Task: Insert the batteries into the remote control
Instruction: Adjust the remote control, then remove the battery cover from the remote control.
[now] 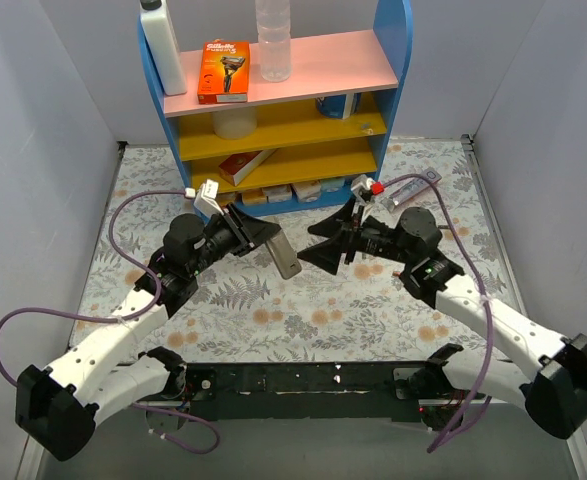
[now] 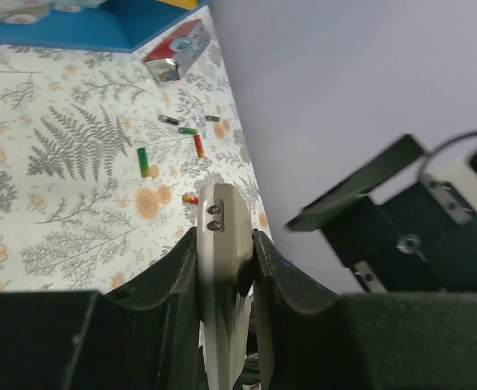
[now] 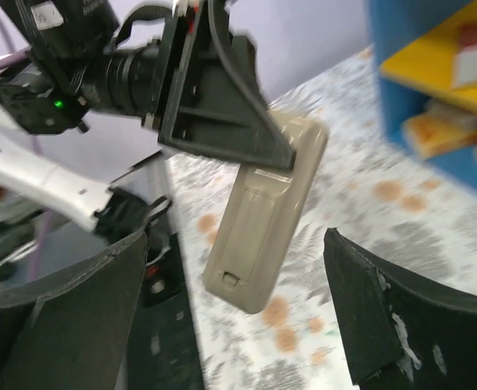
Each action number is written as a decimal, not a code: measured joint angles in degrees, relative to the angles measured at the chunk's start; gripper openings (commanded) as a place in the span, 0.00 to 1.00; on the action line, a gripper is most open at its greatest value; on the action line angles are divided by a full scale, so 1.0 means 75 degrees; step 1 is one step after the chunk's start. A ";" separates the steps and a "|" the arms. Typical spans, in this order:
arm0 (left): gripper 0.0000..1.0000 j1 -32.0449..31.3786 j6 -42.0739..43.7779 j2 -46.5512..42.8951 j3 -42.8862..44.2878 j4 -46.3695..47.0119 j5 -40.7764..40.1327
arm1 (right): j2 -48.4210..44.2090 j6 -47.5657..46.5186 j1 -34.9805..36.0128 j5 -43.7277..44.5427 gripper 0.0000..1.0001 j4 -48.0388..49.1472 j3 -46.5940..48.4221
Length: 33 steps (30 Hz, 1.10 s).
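Observation:
My left gripper (image 1: 270,238) is shut on one end of the remote control (image 1: 286,256) and holds it above the table. In the left wrist view the remote (image 2: 220,223) is pinched between both fingers, edge-on. In the right wrist view its grey back (image 3: 264,223) faces the camera with the cover on. My right gripper (image 1: 319,243) is open and empty, just right of the remote, jaws wide on either side of it (image 3: 238,317). Several small batteries lie loose on the table: a green one (image 2: 143,161), a red one (image 2: 199,145) and a dark one (image 2: 168,119).
A blue shelf unit (image 1: 398,70) with pink and yellow boards stands at the back, holding an orange razor box (image 1: 222,70) and bottles. A silver-purple tube (image 1: 413,182) lies by its right foot. A red and silver pack (image 2: 177,53) lies near the batteries.

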 measured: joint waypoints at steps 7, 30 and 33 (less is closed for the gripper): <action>0.00 0.0000 -0.0300 0.0254 0.0670 -0.1740 -0.0595 | -0.1376 -0.2224 -0.0006 0.1445 0.88 -0.1209 0.0134; 0.00 0.0050 -0.0871 0.0825 0.1064 -0.2107 0.0187 | -0.0656 -0.6446 0.0592 -0.0114 0.81 -0.1967 0.0087; 0.00 0.0050 -0.0868 0.0895 0.1075 -0.2025 0.0335 | -0.0612 -0.6551 0.0641 -0.0117 0.81 -0.1862 0.0087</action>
